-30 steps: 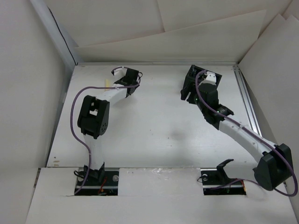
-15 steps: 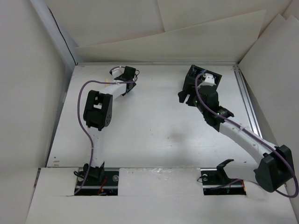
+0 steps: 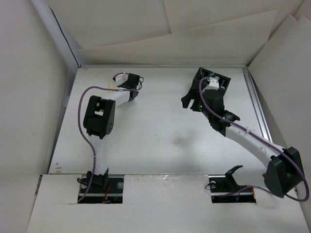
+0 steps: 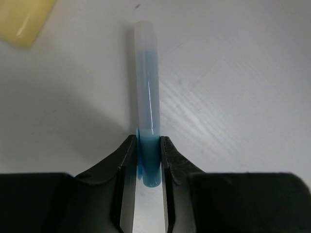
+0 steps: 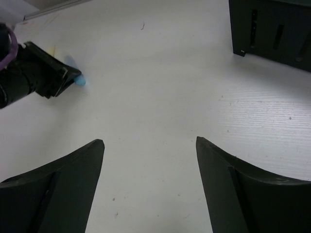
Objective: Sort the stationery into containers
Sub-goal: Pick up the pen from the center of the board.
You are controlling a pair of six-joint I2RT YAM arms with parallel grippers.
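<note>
Left claw closed onto one blue highlighter, one yellow highlighter nearby.

Bright, even light with soft shadows; glare streaks the blue highlighter and table.

White table: blue highlighter, yellow highlighter, black organiser.

At the bottom centre of the frame, the left gripper has its two dark fingers pressed against either side of a light-blue highlighter. The highlighter runs straight up the middle over the white table, ending in a translucent cap. The end of a yellow highlighter fills the upper left corner, well apart from the blue one.
</note>
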